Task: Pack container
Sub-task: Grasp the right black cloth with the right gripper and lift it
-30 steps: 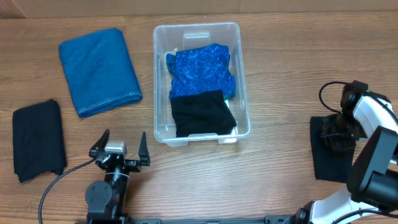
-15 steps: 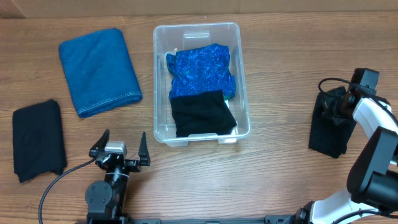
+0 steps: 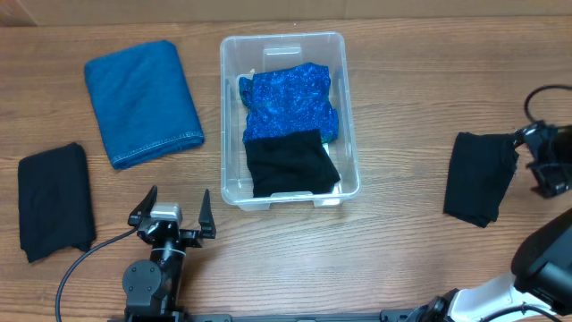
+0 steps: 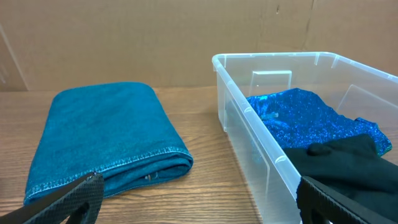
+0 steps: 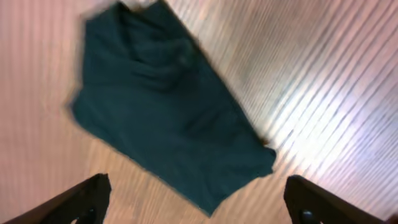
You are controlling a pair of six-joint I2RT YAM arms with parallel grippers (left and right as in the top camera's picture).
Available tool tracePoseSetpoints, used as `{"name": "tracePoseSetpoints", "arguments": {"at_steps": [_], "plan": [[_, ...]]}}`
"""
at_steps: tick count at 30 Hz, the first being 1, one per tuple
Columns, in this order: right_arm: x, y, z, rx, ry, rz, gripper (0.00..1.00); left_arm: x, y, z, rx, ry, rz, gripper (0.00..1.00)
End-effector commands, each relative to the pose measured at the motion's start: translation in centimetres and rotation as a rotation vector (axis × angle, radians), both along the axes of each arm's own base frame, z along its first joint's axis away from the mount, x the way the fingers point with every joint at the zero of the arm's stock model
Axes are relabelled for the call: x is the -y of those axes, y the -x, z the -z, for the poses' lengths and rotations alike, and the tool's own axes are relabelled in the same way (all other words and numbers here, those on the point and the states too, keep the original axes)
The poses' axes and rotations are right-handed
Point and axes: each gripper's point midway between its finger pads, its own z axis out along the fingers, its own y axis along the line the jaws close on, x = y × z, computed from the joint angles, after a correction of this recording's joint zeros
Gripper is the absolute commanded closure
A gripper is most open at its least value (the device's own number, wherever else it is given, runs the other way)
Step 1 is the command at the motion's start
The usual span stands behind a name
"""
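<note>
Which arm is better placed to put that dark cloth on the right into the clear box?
Probably the right: the right pincer, open, hangs just beside the dark cloth; the left pincer, also open, sits beyond the container.

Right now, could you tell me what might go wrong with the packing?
The black cloth on the right lies askew; a pinch may lift one layer and unfold it. The container already holds a sparkly cloth and a black one, so the large blue towel could bunch above the rim.
</note>
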Motion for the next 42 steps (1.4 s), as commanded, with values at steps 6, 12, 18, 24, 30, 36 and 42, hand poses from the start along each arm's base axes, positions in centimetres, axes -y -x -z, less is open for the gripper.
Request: {"name": "tracePoseSetpoints", "arguments": {"at_steps": [6,12,18,24,30,36,42], "plan": [[-0.7,1.4,7.3,-0.012,0.012,-0.192,0.00,0.0,0.0,0.0,0.007,-0.018,0.003,0.00],[-0.9,0.2,7.5,0.052,0.012,-0.283,0.00,0.0,0.0,0.0,0.007,-0.018,0.003,0.00],[-1.1,0.7,8.9,0.010,-0.014,-0.308,0.00,0.0,0.0,0.0,0.007,-0.018,0.003,0.00],[-1.5,1.3,10.8,-0.019,-0.040,-0.331,0.00,0.0,0.0,0.0,0.007,-0.018,0.003,0.00],[-1.8,1.3,11.4,-0.014,-0.055,-0.334,0.00,0.0,0.0,0.0,0.007,-0.018,0.003,0.00],[-2.4,0.4,11.3,0.042,-0.080,-0.378,0.05,0.0,0.0,0.0,0.007,-0.018,0.003,0.00],[-2.7,0.2,11.2,0.056,-0.096,-0.389,0.25,0.0,0.0,0.0,0.007,-0.018,0.003,0.00]]}}
